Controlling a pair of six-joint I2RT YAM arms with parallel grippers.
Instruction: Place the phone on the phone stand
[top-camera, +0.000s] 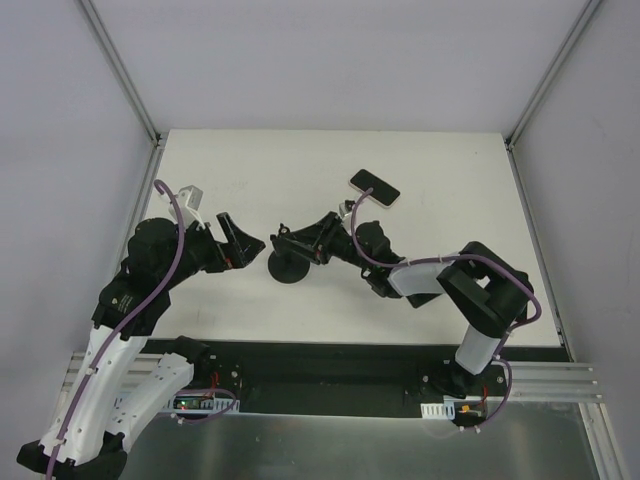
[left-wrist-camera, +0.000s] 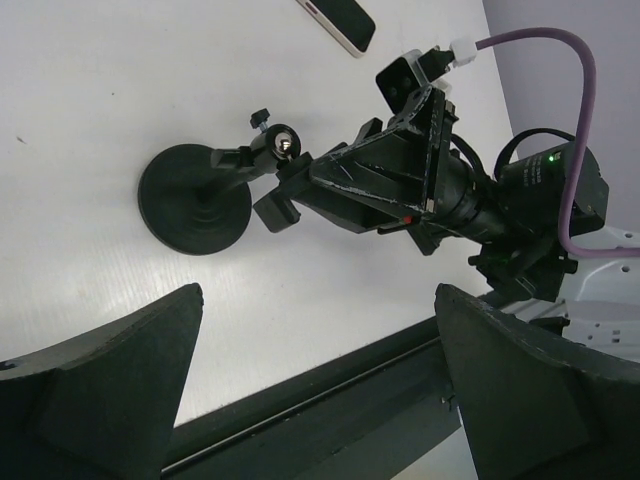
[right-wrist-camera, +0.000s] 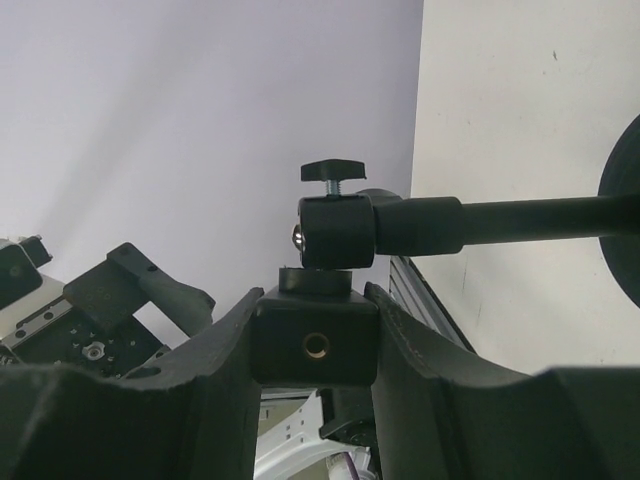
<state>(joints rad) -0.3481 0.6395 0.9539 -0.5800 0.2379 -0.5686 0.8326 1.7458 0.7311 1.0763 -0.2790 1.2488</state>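
Observation:
The phone (top-camera: 374, 187) lies flat, screen up, on the white table toward the back, apart from both arms; its end also shows in the left wrist view (left-wrist-camera: 338, 20). The black phone stand (top-camera: 288, 267) rests its round base (left-wrist-camera: 195, 200) on the table. My right gripper (top-camera: 290, 240) is shut on the stand's square top block (right-wrist-camera: 315, 345), beside the ball joint and thumb screw. My left gripper (top-camera: 250, 250) hangs wide open just left of the stand, with nothing between its fingers (left-wrist-camera: 100, 390).
The dark rail at the table's near edge (left-wrist-camera: 330, 400) shows in the left wrist view. Grey walls and metal frame posts (top-camera: 120, 75) enclose the table. The right arm's purple cable (left-wrist-camera: 560, 60) loops above its wrist.

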